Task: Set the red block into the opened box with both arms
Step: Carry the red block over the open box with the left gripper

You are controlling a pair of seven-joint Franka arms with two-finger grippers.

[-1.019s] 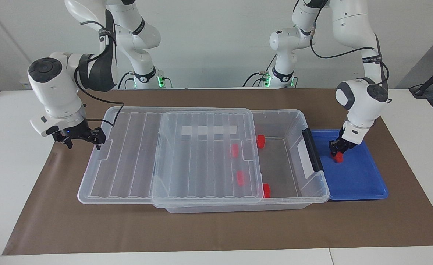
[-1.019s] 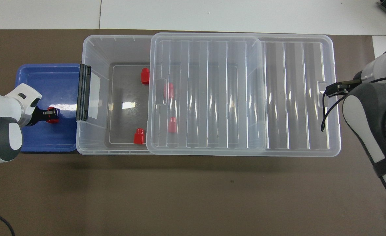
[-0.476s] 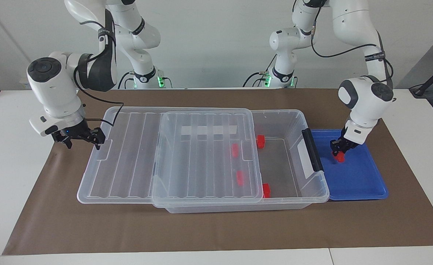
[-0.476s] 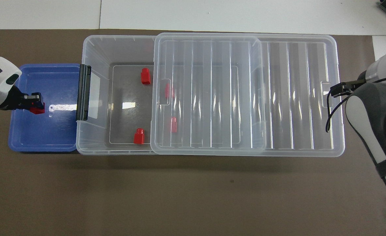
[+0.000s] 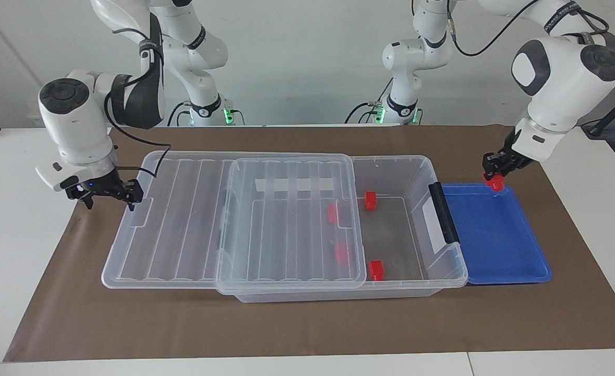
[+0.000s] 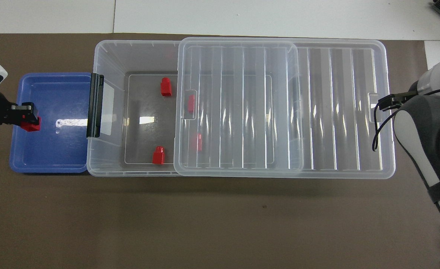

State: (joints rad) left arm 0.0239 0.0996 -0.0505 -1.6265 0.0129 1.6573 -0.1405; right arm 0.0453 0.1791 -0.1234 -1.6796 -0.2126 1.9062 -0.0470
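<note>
Facing view: left hand [image 5: 497,168] is pinched on the red block [image 5: 494,182], up over the blue tray [image 5: 500,271]; box [image 5: 445,266] opening lies beside it, toward the right arm. Right hand [image 5: 109,193] is wide open by the lid [image 5: 182,219].

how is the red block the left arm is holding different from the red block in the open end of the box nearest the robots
The held red block hangs in the left tool, raised over the blue tray; the other block rests on the floor of the box. The held one is partly hidden by the tool; the other shows whole. Both are small and bright red.
</note>
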